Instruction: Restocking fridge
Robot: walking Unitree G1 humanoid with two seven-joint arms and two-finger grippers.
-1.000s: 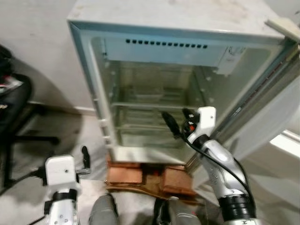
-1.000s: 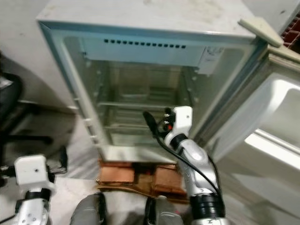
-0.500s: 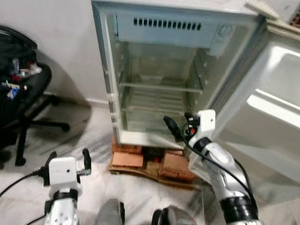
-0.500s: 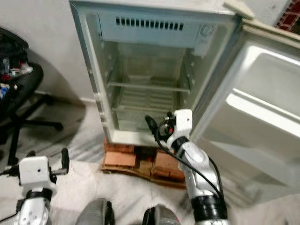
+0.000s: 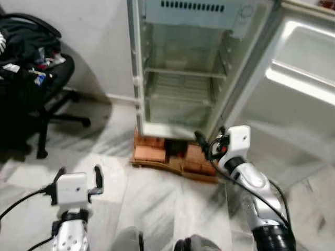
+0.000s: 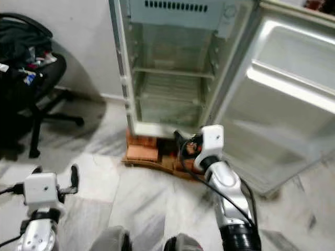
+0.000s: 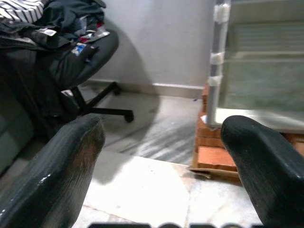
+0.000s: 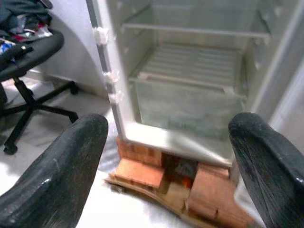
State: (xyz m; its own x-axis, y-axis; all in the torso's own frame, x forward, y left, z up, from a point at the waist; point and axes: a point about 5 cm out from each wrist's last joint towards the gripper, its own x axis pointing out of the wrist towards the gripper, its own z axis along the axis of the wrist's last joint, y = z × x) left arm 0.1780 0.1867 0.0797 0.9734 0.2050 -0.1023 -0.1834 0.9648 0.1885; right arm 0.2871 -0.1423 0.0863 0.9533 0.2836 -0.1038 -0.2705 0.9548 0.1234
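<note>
The white fridge (image 5: pixel 183 78) stands open against the wall, its wire shelves (image 8: pixel 190 61) bare and its door (image 5: pixel 298 94) swung out to the right. My right gripper (image 5: pixel 210 137) is open and holds nothing; it hangs in front of the brick base, short of the cabinet. In the right wrist view its fingers (image 8: pixel 61 175) frame the fridge's lower compartment. My left gripper (image 5: pixel 78 173) is low on the left over the floor, open and holding nothing. Its fingers (image 7: pixel 57 166) point toward the chair and the fridge's left edge.
The fridge rests on red bricks (image 5: pixel 172 157) and a board. A black office chair (image 5: pixel 36 78) piled with clothes stands at the left by the wall. Pale marble floor (image 5: pixel 152 204) lies between me and the fridge.
The camera has pulled back, so the fridge now sits farther off and higher in view, with more floor and the chair showing. Both grippers keep their pose and stay open.
</note>
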